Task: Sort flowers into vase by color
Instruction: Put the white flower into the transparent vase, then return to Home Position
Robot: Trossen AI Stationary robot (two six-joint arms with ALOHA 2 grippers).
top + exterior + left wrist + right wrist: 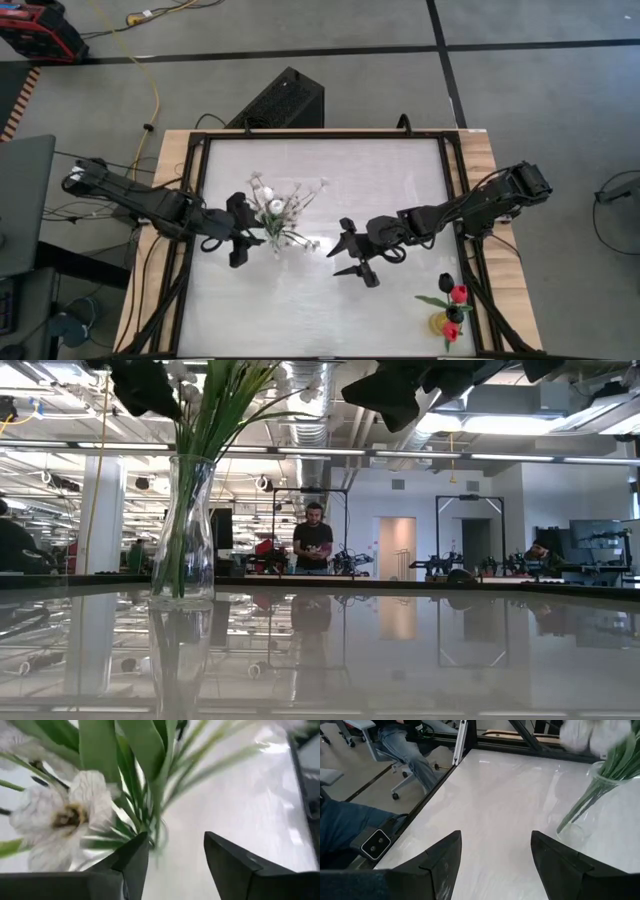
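**White blooms left of centre, red and dark ones lower right**

White flowers (275,208) with green stems stand in a clear glass vase (183,530) left of centre. At lower right, red and near-black tulips (452,300) sit over yellow. The table (400,190) is pale white, framed in black on tan wood.
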